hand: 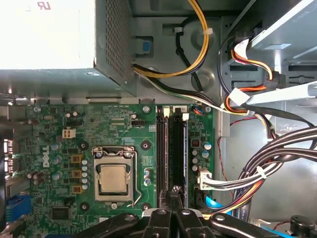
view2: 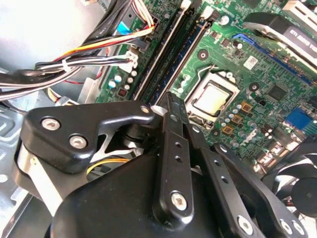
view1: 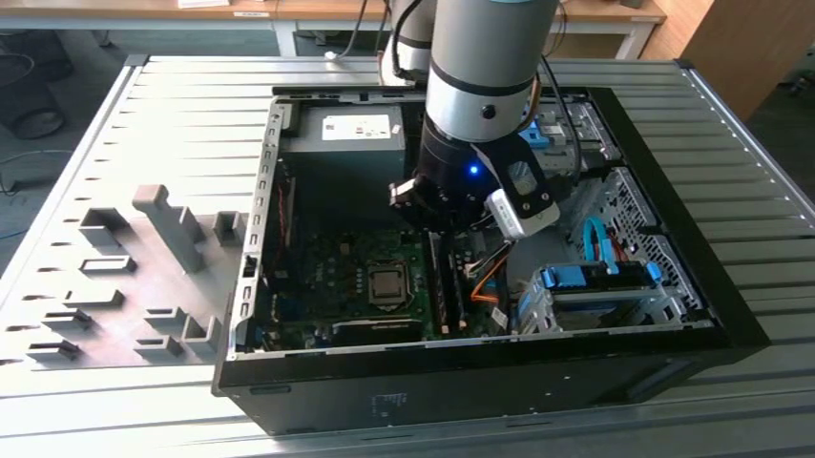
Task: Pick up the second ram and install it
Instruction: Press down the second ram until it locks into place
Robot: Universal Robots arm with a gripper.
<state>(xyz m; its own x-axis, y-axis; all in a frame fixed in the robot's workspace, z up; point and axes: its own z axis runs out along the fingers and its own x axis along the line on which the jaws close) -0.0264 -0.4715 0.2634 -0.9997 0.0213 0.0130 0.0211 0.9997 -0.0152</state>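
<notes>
Exterior view: the arm stands over the open computer case (view1: 713, 315), which lies on the slatted metal surface (view1: 178, 105); the pincer (view1: 440, 224) hangs low inside, right above the memory slots beside the processor socket (view1: 386, 284). Grey fixture blocks (view1: 166, 229) sit on the surface at the exterior view's left, right beside the case. A long dark stick (view1: 446, 281) runs along the slots beneath the pincer. Second wrist view: the pincer (view2: 171, 106) has its fingers (view2: 174, 148) drawn together into a narrow closed stance, tips just above the slot row (view2: 171, 54) — whether they pinch the second ram I cannot tell, since the tips hide whatever lies between them. First wrist view: two parallel dark slots run across the motherboard (hand: 59, 144); the second ram (hand: 177, 153) appears to lie in the slot directly ahead of the pincer (hand: 174, 191), its twin stick (hand: 162, 153) alongside. Judgement — the step in hand is the seating, not the pick-up. Pressing home calls for a straight, even push along the stick's top edge, with the end latches free to close.
</notes>
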